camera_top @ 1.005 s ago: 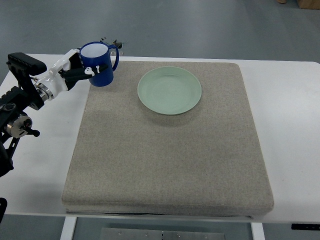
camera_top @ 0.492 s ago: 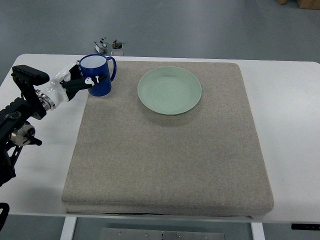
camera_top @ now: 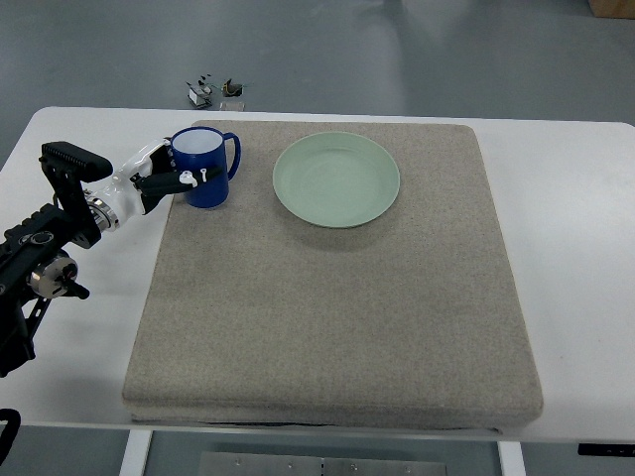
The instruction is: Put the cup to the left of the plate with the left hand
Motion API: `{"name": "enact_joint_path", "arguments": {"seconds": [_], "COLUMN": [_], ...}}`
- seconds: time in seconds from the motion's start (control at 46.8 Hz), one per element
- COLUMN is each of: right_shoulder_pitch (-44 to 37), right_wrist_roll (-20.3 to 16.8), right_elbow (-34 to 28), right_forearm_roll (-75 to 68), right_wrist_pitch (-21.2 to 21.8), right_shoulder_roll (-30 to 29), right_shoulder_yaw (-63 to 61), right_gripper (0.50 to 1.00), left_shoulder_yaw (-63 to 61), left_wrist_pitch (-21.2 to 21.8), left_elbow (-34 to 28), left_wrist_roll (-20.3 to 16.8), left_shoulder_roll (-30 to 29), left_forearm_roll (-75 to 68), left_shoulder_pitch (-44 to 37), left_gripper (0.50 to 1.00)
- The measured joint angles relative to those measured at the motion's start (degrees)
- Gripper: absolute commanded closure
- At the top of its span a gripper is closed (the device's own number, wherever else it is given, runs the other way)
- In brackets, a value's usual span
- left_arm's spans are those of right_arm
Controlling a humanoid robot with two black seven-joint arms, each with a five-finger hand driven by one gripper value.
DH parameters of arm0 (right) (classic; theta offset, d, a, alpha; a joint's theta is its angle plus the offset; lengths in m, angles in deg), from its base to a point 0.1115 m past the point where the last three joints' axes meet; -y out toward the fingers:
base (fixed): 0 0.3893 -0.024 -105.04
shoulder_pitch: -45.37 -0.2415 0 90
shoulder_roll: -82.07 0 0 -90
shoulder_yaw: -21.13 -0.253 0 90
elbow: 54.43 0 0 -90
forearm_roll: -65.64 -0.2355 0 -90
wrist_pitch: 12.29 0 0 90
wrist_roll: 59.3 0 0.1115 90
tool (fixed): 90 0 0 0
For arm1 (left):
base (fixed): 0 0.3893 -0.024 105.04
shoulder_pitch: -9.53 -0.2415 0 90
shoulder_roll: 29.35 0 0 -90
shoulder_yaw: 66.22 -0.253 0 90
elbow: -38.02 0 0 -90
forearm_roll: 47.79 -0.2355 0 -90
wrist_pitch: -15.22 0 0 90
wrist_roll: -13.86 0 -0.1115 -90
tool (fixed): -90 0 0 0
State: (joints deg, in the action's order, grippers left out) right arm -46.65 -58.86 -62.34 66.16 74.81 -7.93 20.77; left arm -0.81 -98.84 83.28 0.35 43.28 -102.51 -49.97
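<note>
A blue cup (camera_top: 205,169) with a white inside stands upright at the far left of the grey mat (camera_top: 327,297), its handle pointing right toward the pale green plate (camera_top: 336,179). My left hand (camera_top: 164,176) comes in from the left edge and is shut on the cup's left side, with a finger across its front. The cup looks low on the mat; I cannot tell whether it touches. The right arm is out of view.
The mat lies on a white table (camera_top: 585,258). A few small dark parts (camera_top: 213,89) lie on the floor beyond the table's far edge. The left arm's black housing (camera_top: 45,258) sits over the table's left side.
My left hand has carried the cup down and toward me, a little to the right, from above the mat's far left corner to the mat beside the plate.
</note>
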Motion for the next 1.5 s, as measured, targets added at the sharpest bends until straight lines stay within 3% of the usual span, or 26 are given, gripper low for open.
{"name": "enact_joint_path", "arguments": {"seconds": [0.128, 0.364, 0.856, 1.497], "right_shoulder_pitch": [0.00, 0.00, 0.00, 0.00], "right_wrist_roll": [0.00, 0.00, 0.00, 0.00], "right_elbow": [0.00, 0.00, 0.01, 0.01], "right_forearm_roll": [0.00, 0.00, 0.00, 0.00], "right_wrist_pitch": [0.00, 0.00, 0.00, 0.00], "right_shoulder_roll": [0.00, 0.00, 0.00, 0.00], "right_shoulder_yaw": [0.00, 0.00, 0.00, 0.00], "right_gripper": [0.566, 0.566, 0.566, 0.566], "left_shoulder_yaw": [-0.26, -0.28, -0.09, -0.14], "left_wrist_pitch": [-0.30, -1.08, -4.17, -8.32], "left_elbow": [0.22, 1.60, 2.06, -0.08], "left_wrist_roll": [0.06, 0.07, 1.68, 24.59], "left_shoulder_roll": [-0.03, -0.33, -4.88, -10.23], "left_forearm_roll": [0.04, 0.40, 17.40, 46.31], "left_shoulder_pitch": [-0.06, -0.18, 0.81, 10.55], "left_gripper": [0.504, 0.501, 0.501, 0.501]}}
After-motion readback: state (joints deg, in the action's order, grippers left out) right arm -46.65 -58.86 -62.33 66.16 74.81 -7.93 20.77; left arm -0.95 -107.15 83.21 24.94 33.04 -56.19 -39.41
